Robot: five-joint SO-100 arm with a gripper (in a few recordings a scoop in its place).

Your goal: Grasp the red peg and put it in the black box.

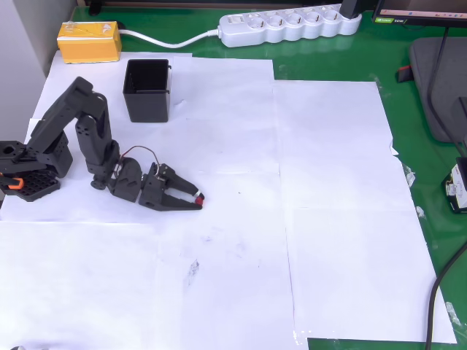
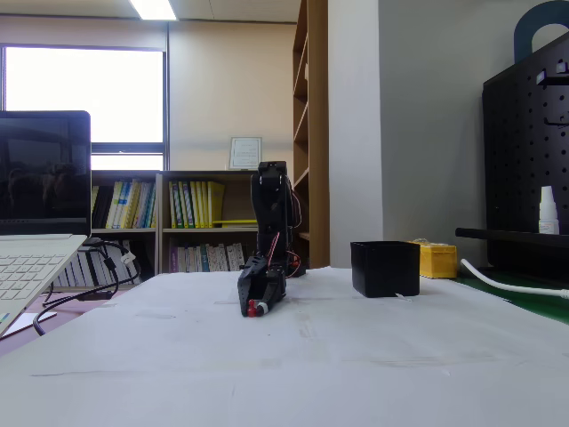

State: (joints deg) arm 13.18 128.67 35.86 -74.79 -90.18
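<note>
The red peg lies on the white paper, right between the tips of my black gripper. In the fixed view the red peg shows as a small red spot at the low tip of the gripper, which rests down at the table. The fingers look closed around the peg, with the jaws nearly together. The black box stands open-topped at the upper left of the paper, behind my arm; the black box is to the right of the arm in the fixed view.
A yellow box sits at the far left corner, beside a white power strip. A laptop stands at the left of the fixed view. The green mat borders the paper sheets on the right.
</note>
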